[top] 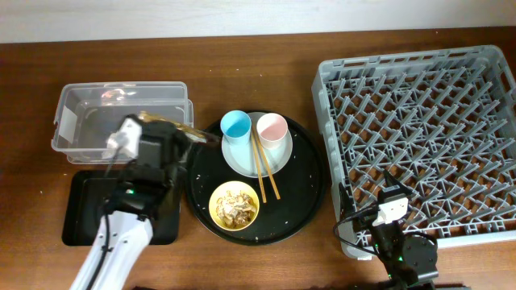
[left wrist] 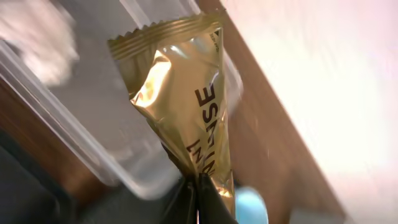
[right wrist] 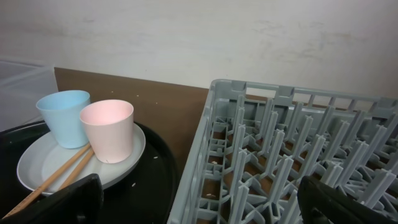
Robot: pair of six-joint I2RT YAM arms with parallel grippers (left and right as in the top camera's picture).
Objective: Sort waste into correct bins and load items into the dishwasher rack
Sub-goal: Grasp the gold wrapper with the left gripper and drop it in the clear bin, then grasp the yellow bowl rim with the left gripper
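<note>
Left gripper (left wrist: 198,190) sits at the bottom edge of the left wrist view, dark fingers pinched tight on the narrow end of a long gold-brown foil snack wrapper (left wrist: 186,93). The wrapper's crimped end is over a corner of the clear plastic rectangular tub (left wrist: 68,134), not released yet. A white blur inside the tub can't be identified.

Overhead: shallow black rectangular tray (top: 81,229) lies in front of the tub and looks empty. Large round black tray (top: 305,181) carries a pale grey-white round plate (top: 239,161) with a light blue cup (top: 235,125), a pink cup (top: 272,127) and wooden chopsticks (top: 264,173), plus a small yellow bowl (top: 214,211) full of beige food flakes (top: 235,205). Big square grey plastic dishwasher rack (top: 419,121) holds nothing.

Right wrist: right gripper (right wrist: 199,186) has its fingers spread wide, empty, beside the rack's near corner.

Judgement: early in the task, with the wrapper mid-disposal and the flakes and all dishes left.
</note>
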